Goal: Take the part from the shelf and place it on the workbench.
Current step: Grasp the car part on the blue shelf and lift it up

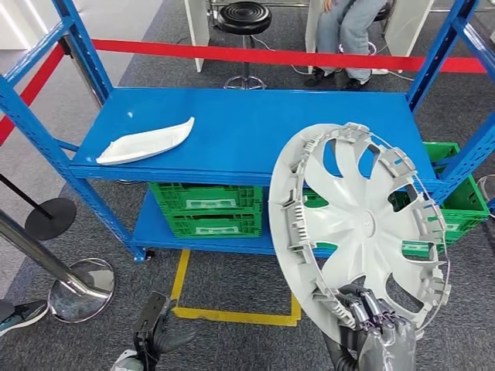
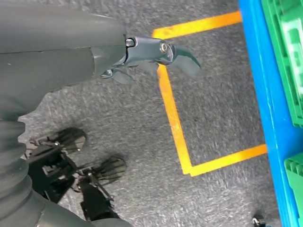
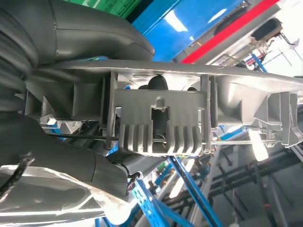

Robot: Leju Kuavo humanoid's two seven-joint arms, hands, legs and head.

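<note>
At 4 o'clock of the blue shelf point(image 1: 245, 127), my right hand point(image 1: 382, 332) grips the grey wheel cover point(image 1: 359, 224) by its lower rim, clear of the rack. I'd keep it upright; left hand point(image 1: 155, 332) hangs open-fingered.

Had grey hands: left hand point(image 2: 150, 54) with smooth grey cover, ribbed grey cuff, silver screws at the thumb, dark slender fingers point(image 2: 107, 170); right hand point(image 1: 382, 332) with dark, metal-jointed fingers.
</note>
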